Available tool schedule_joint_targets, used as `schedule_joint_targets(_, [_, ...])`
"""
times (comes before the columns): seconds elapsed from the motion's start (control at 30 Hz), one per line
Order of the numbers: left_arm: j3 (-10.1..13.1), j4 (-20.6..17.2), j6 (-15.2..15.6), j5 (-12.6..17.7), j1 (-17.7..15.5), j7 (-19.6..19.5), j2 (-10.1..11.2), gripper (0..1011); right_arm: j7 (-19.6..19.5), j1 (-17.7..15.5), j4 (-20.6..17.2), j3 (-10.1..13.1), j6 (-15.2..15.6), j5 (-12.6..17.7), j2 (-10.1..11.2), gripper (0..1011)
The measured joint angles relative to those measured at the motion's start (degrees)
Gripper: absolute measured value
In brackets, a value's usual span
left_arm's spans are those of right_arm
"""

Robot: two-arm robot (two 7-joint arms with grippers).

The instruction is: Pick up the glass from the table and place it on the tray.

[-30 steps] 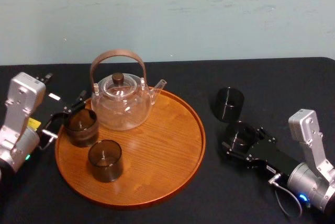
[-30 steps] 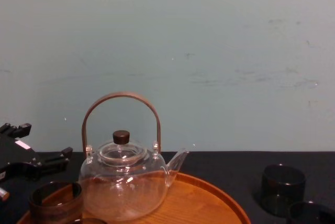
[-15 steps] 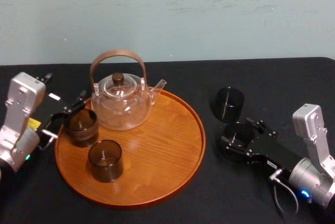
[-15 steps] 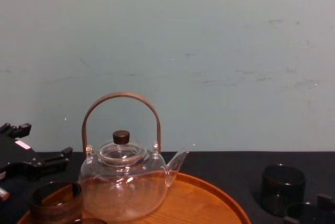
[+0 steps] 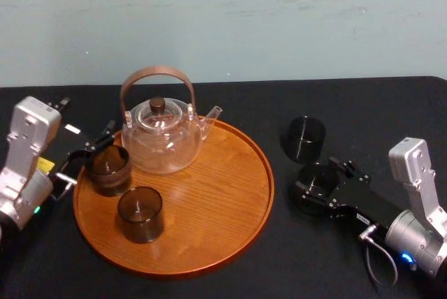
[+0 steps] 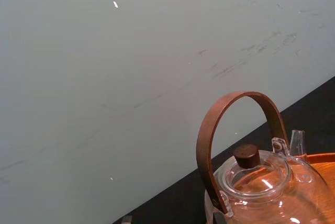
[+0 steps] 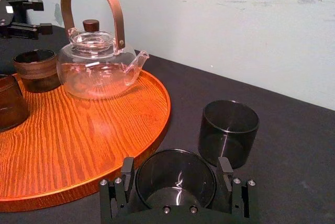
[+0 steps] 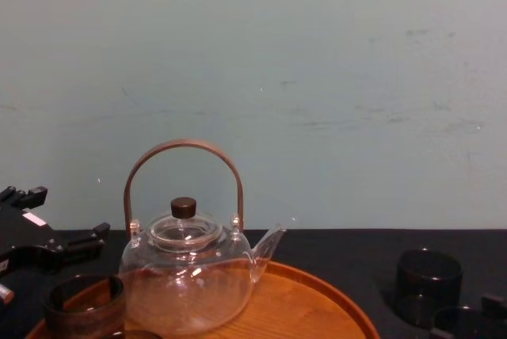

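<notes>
grasping seems the step in hand: the right end effector [image 7: 176, 166] is spread around the glass [image 5: 313, 181], which stands on the table [image 5: 349, 110] between the tray [image 5: 237, 236] and the right edge, so next it should pinch, lift and carry leftward; the left end effector [image 5: 87, 154] waits spread at the tray's left edge.

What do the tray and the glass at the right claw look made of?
Tray: seemingly wood, orange-brown, visible grain, slight sheen. Glass inside the open right claw: dark smoky glass, likely, see-through walls; tinted plastic possible. Left claw idle at tray's left rim.
</notes>
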Motion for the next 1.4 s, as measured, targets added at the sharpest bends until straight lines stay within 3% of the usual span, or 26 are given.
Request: schedule_joint_targets(1.4, [0.0,0.0,0.0,0.0,0.0,0.0,0.0,1001,1.1,0.9,1.9,-0.8,0.6,0.4,-0.2,1002])
